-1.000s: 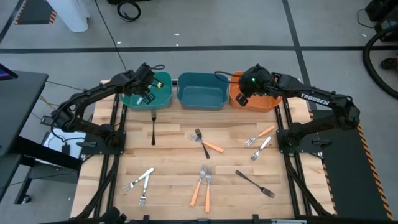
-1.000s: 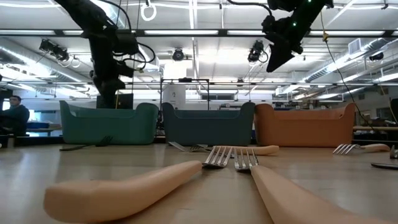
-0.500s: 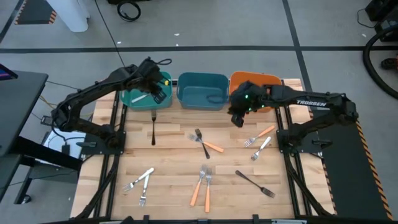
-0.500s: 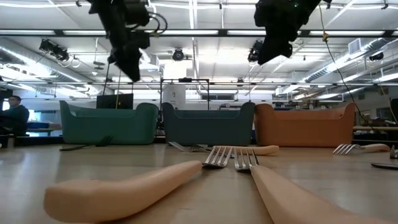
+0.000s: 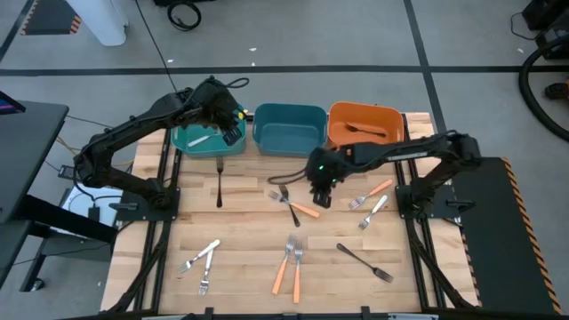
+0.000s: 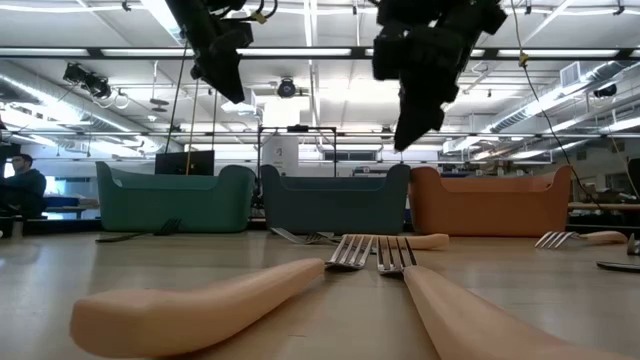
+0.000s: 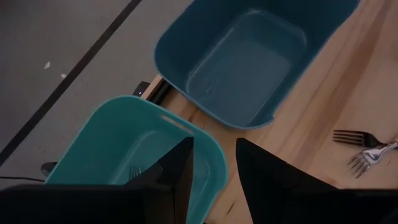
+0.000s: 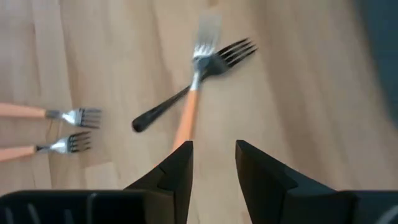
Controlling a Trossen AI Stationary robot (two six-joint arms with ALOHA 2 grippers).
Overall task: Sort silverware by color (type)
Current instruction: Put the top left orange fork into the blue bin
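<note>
Though judged barely begun, with most of the sorting left. In the teal bin (image 5: 209, 151), under the left gripper (image 5: 229, 133): one white fork (image 5: 200, 138). In the orange bin (image 5: 364, 108), well behind the right gripper (image 5: 321, 191): one fork (image 5: 360, 131), colour hard to tell. Nothing seen in the blue bin (image 5: 289, 108), beside the left jaws. About ten forks on the wooden table (image 5: 249, 231) yet to be moved.

Just ahead of the right jaws: a black fork (image 8: 186, 93) crossed over an orange-handled fork (image 8: 189, 115). Off to one side of those jaws, a pair of orange-handled forks (image 8: 43, 130) lying parallel. Farther off, a lone black fork (image 5: 220, 182) below the left jaws, and two white forks (image 5: 200, 260) well apart from both.

Both sets of jaws parted by a narrow gap, gripping nothing.

Forks slim and small, with thin necks and rounded, tapering handles; orange handles matt, likely plastic. Bins rectangular, smooth plastic, with rounded corners and rolled rims. Table of pale planks with visible grain.
</note>
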